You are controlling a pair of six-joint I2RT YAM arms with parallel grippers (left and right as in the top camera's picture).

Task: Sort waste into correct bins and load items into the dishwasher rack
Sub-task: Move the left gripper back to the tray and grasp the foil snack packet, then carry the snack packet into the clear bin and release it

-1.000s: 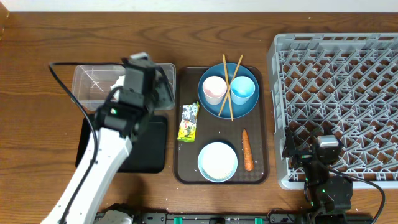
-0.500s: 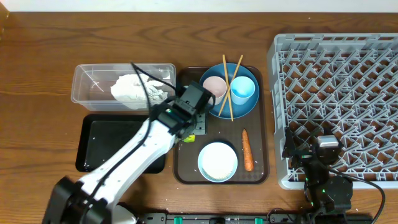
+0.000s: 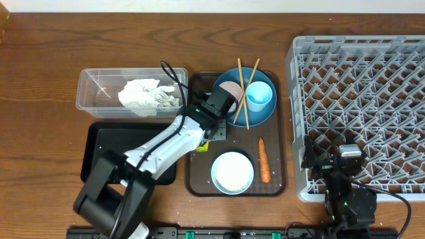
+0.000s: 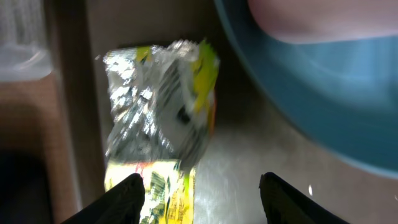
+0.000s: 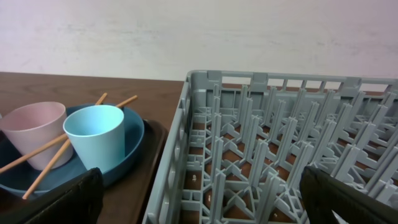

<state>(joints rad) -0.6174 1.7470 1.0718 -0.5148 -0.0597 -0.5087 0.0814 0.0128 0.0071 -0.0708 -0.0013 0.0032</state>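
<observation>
Fingers (image 4: 124,202) of the left tool (image 4: 202,193) stand apart, about half open, with nothing between them. We see them just above the yellow-green wrapper (image 4: 161,118), which lies flat on the brown serving tray (image 3: 279,166) beside the rim of the blue plate (image 4: 323,106). On that plate stand the pinkish-white cup (image 4: 336,18) and the light blue cup (image 3: 259,96), with two wooden chopsticks (image 3: 243,99) crossed between them. Nearer the tray's front edge we find the white bowl (image 3: 232,171) and, just to its right, the orange carrot (image 3: 264,159). Left of the tray, the crumpled white paper (image 3: 147,95) sits inside the clear plastic box (image 3: 93,99); the black tray (image 3: 106,153) lies in front of that box on the counter (image 3: 66,40). The right tool (image 5: 205,205) is spread wide and holds nothing, low at the near edge of the grey dishwasher rack (image 3: 358,86).
</observation>
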